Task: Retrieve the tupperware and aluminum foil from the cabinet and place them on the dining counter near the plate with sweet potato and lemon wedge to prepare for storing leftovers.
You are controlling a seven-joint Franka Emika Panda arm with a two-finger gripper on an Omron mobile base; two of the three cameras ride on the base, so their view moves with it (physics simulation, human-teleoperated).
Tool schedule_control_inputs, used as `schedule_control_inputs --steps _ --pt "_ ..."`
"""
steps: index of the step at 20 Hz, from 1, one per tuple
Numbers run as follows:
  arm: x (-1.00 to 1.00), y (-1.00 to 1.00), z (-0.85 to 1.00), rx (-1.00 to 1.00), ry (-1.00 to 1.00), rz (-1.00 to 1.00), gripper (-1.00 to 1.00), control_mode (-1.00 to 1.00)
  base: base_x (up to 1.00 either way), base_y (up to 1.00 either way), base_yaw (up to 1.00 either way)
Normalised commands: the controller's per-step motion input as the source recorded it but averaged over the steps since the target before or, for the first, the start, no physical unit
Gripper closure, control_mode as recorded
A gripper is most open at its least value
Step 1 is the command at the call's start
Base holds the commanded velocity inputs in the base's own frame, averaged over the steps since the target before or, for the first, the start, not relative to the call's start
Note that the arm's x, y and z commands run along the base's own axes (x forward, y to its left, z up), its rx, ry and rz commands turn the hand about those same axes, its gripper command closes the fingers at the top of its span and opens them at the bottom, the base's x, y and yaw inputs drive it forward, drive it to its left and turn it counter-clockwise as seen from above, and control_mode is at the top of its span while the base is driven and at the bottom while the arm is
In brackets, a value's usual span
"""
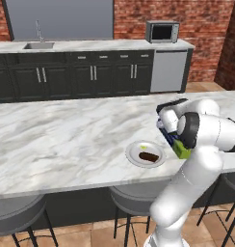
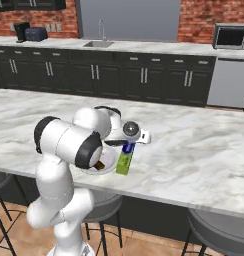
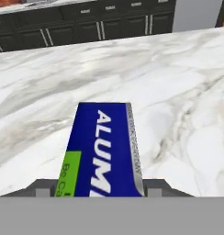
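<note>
Over the marble counter (image 1: 66,140), your gripper (image 2: 128,148) clamped on the foil box (image 3: 102,149), plate (image 1: 134,155) with sweet potato (image 1: 149,157) at its 9 o'clock, stools (image 1: 134,198) below

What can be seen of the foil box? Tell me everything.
The foil box is a long carton, blue on top with white lettering and a green side panel. It is clamped in the gripper, hanging tilted above the marble counter, just beside the plate. Whether it touches the counter is unclear.

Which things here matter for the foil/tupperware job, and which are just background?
Job:
aluminum foil box, clamped in the gripper
plate with sweet potato and lemon wedge
dining counter

Background:
microwave
sink
stools
</note>
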Motion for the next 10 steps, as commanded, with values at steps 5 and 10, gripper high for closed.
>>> schedule_control_inputs --steps 5,10 --pt "0.26 -0.39 -0.64 0.01 -0.01 0.0 -1.0 -1.0 0.0 0.0 0.0" --pt "0.0 -0.24 -0.12 0.0 -0.06 0.0 -1.0 -1.0 0.0 0.0 0.0"
